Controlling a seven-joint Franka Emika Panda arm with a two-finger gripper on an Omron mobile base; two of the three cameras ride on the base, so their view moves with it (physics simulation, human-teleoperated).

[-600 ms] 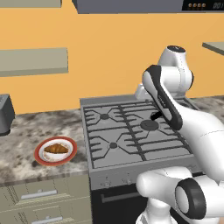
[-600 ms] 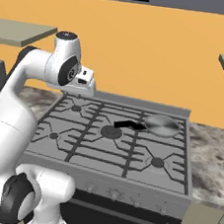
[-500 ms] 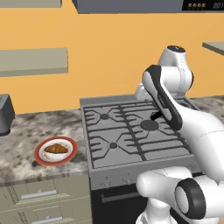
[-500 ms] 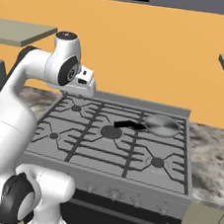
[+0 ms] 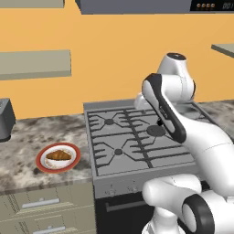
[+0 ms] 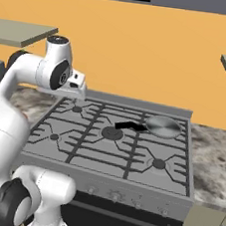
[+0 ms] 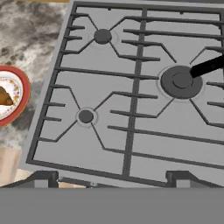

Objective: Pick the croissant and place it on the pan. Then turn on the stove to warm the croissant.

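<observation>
Small golden-brown croissant [image 5: 58, 156] lies on a red-rimmed white plate [image 5: 44, 165] on the speckled stone bench [image 5: 27, 137], left of the wide grey gas stove [image 5: 132, 151]. Round grey metal pan [image 6: 163, 126] sits at the stove's rear right. End effector [image 7: 111, 180] hangs above the grates, fingertips wide apart, holding nothing.

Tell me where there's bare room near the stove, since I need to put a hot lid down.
The speckled counter is bare between the dark appliance at the left edge and the red-rimmed plate holding the croissant. Counter right of the stove is bare too. The back right burner is crowded by the pan.
</observation>
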